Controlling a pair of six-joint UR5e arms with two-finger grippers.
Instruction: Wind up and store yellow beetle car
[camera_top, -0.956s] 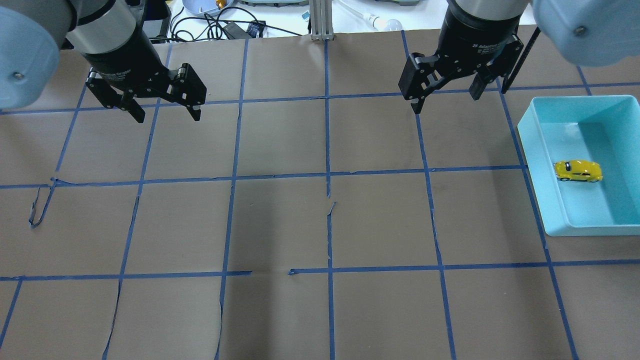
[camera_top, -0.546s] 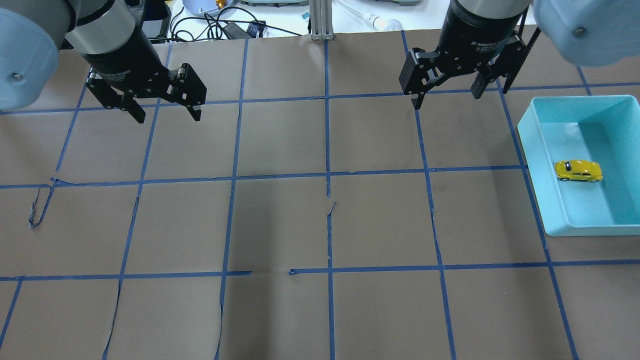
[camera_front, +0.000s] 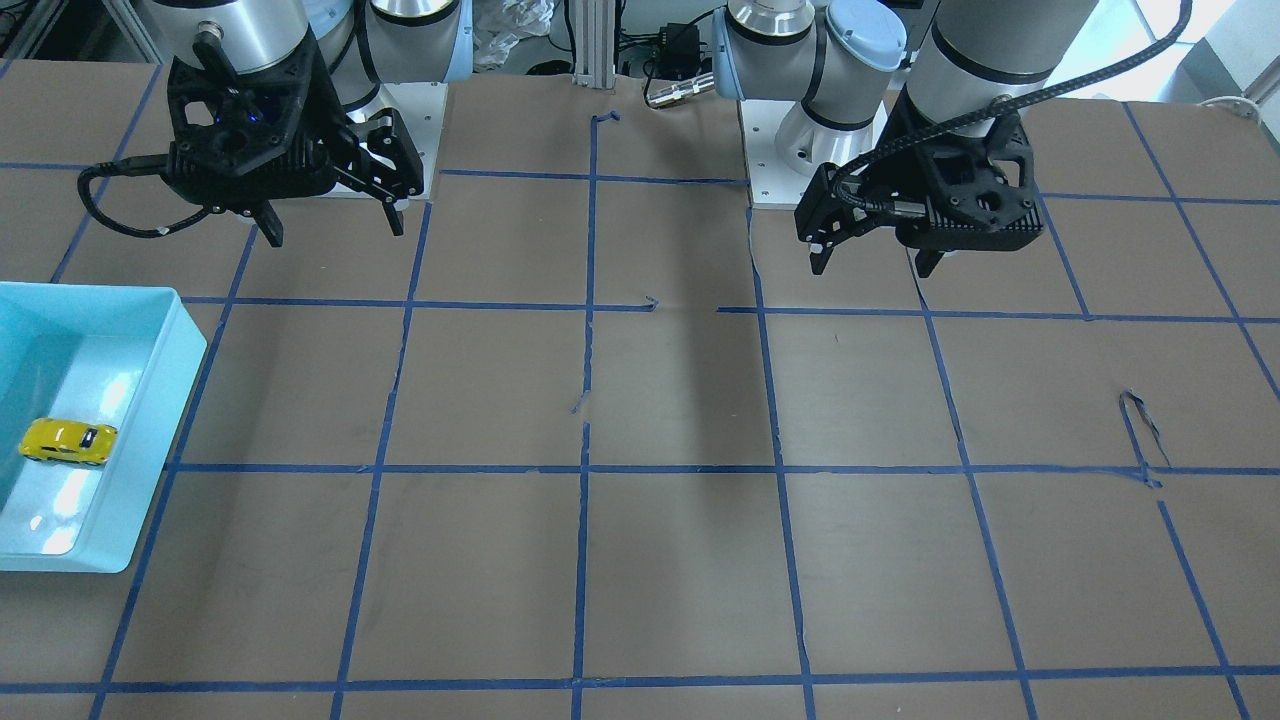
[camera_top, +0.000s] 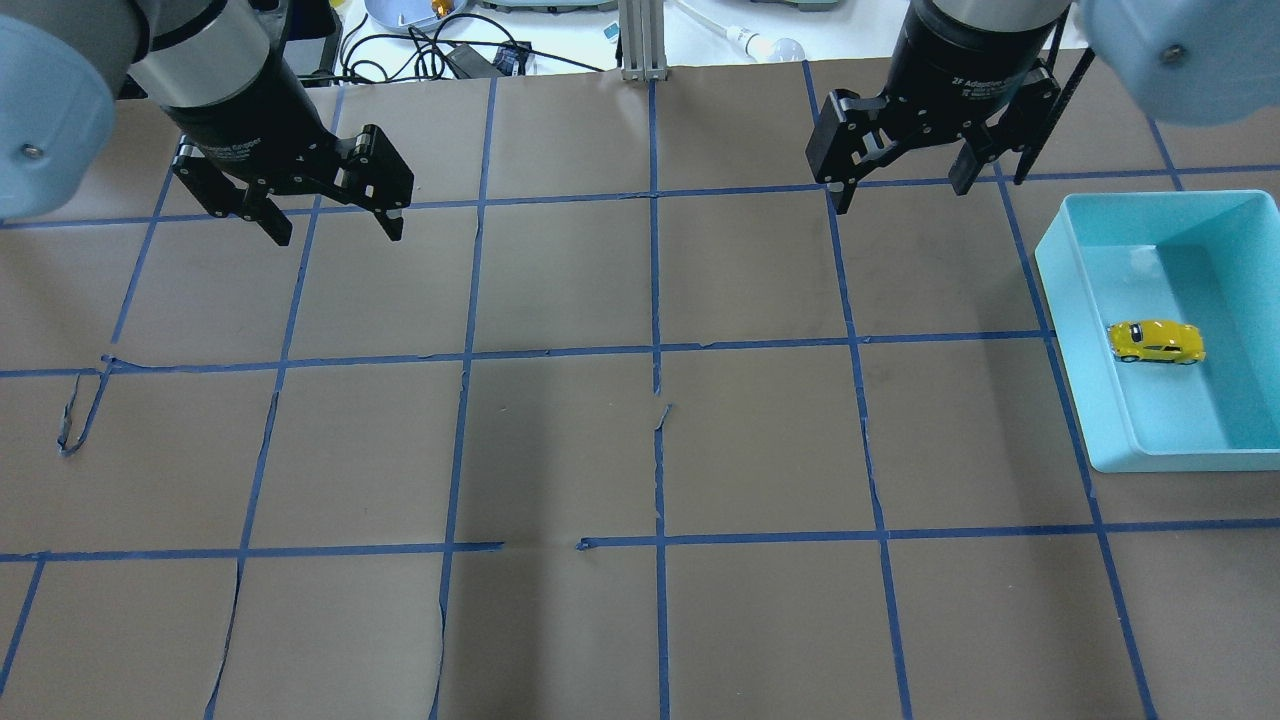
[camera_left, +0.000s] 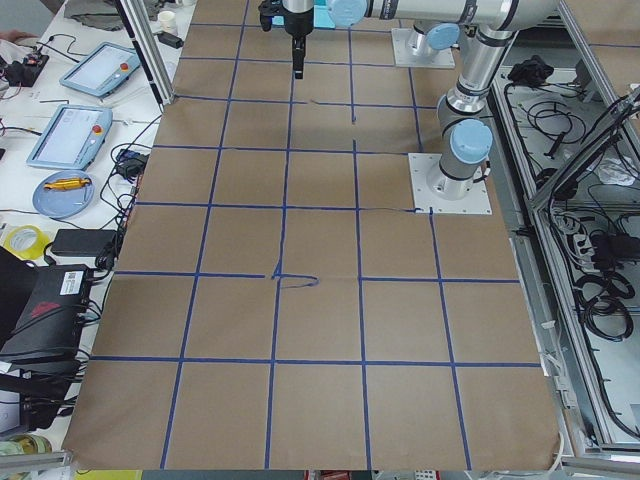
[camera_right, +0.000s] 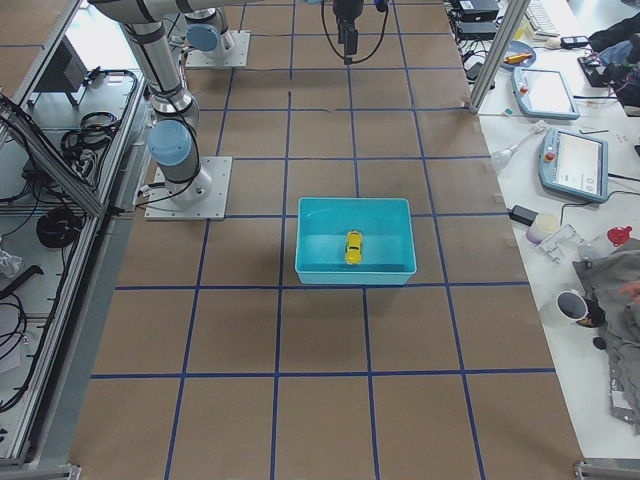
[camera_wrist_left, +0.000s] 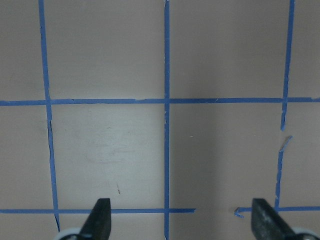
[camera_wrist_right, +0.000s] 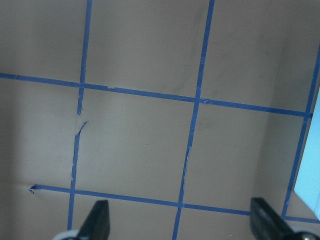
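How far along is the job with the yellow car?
Storing looks done: the yellow beetle car sits in the blue bin. Nothing is in hand: the left gripper and right gripper hang open and empty, away from the bin. Whether it was wound cannot be seen; probably nothing is left.

glossy yellow car (camera_top: 1156, 342), smooth plastic teal bin (camera_top: 1068, 318), matt brown paper tbl cover (camera_top: 560, 450)

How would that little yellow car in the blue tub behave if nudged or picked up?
The car seems to sit on its wheels, so a nudge along its length would probably roll it until the tub wall stops it. Its shell looks glossy and rounded, so it may slip in a grip. It is smaller than the right pincer, so likely light.
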